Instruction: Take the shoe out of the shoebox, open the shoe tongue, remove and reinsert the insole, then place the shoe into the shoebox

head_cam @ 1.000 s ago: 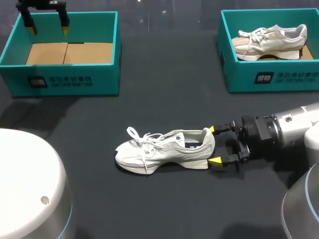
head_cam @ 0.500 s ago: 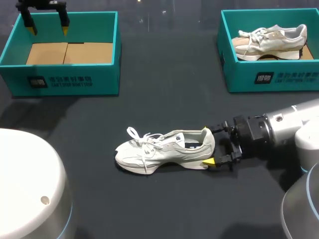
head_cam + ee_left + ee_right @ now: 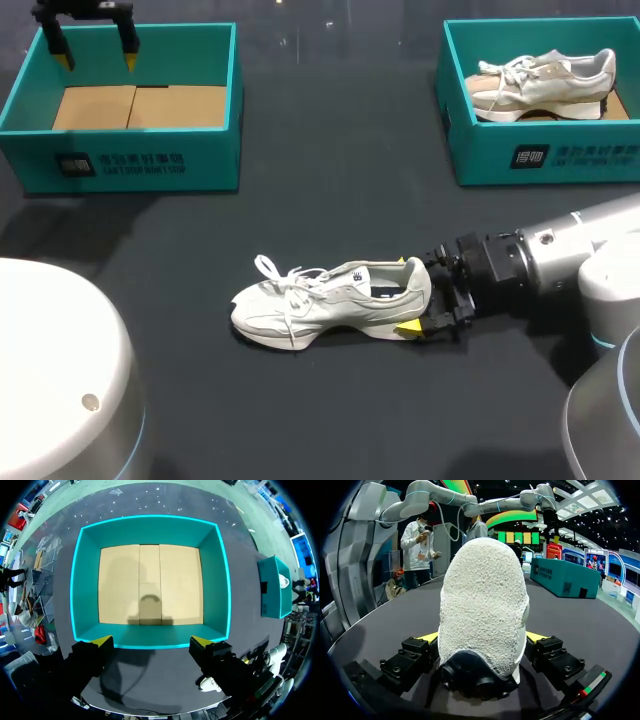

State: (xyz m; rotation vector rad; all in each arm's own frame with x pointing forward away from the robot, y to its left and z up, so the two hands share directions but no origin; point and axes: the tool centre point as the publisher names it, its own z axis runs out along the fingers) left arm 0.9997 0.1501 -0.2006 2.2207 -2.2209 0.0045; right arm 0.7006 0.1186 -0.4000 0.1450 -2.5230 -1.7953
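The shoe (image 3: 330, 300) stands on its sole mid-bench (image 3: 330, 180). My right claw (image 3: 418, 296) straddles its heel, spread wide, not clamped; the heel hides most of one yellow tip. My left claw (image 3: 151, 641) hangs open over the empty shoebox (image 3: 150, 527), holding nothing.
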